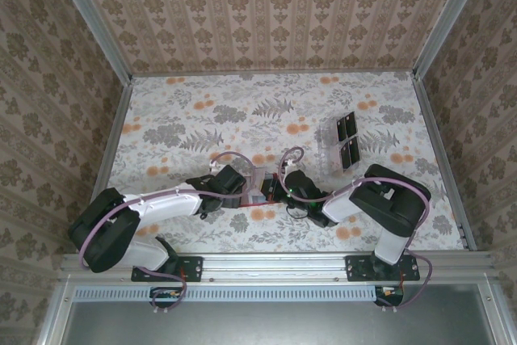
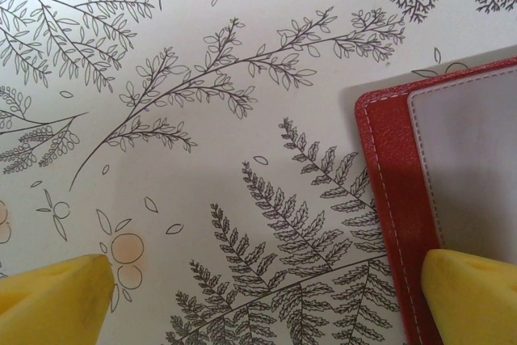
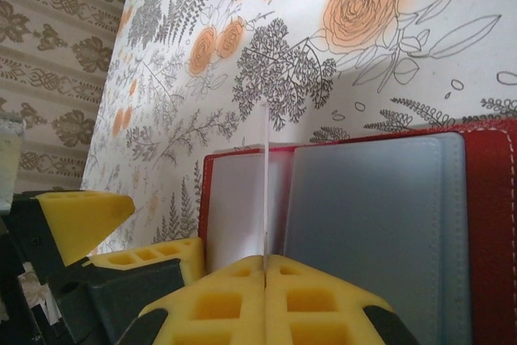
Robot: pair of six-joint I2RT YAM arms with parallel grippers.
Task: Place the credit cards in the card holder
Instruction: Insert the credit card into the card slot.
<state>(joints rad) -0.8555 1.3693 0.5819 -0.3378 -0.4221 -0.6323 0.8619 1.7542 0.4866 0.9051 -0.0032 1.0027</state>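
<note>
Red card holder (image 3: 485, 224) open: white stitching, grey pockets, far side cropped; right gripper (image 3: 265, 268) pinches credit card (image 3: 265, 191) edge-on over it; left gripper (image 2: 262, 300) wide.

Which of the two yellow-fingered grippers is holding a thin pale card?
The right gripper, shut on the thin whitish card held edge-on at the open red card holder; the left gripper is open and grips nothing.

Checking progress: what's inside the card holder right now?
The open card holder shows a grey sleeve and a white panel. The right gripper pinches one card edge-on, standing between them. Whether cards lie under the sleeve is hidden.
</note>
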